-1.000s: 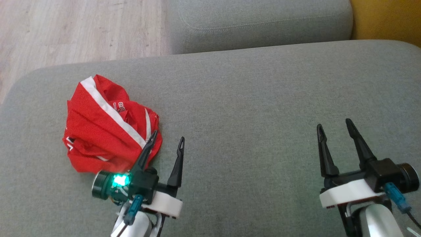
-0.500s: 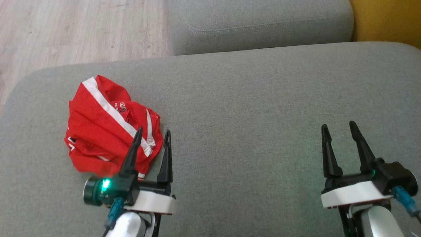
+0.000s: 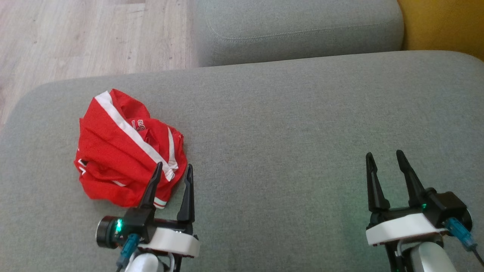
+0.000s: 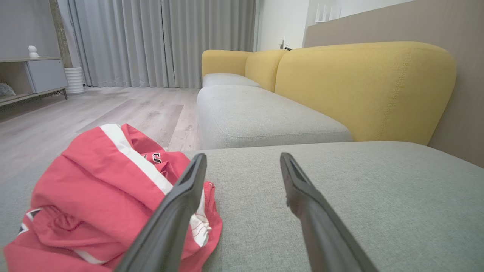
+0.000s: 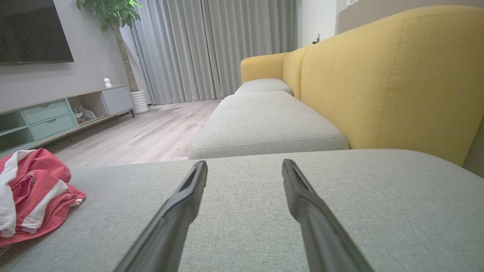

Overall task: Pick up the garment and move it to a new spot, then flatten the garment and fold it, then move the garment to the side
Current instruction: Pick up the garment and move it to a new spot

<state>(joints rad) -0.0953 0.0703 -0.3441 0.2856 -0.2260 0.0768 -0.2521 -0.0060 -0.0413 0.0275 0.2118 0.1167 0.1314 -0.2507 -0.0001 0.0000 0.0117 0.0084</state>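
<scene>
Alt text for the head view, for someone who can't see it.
A crumpled red garment lies on a grey cushion. The open left gripper is at its near edge; the open right gripper is apart, over bare cushion.

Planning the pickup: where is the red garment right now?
In the head view the red garment lies crumpled on the left part of the grey cushion, at the fingertips of the open left claw.

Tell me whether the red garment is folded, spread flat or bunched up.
Bunched up. The red garment sits in a crumpled heap on the grey cushion, its white stripe bending over uneven creases.
</scene>
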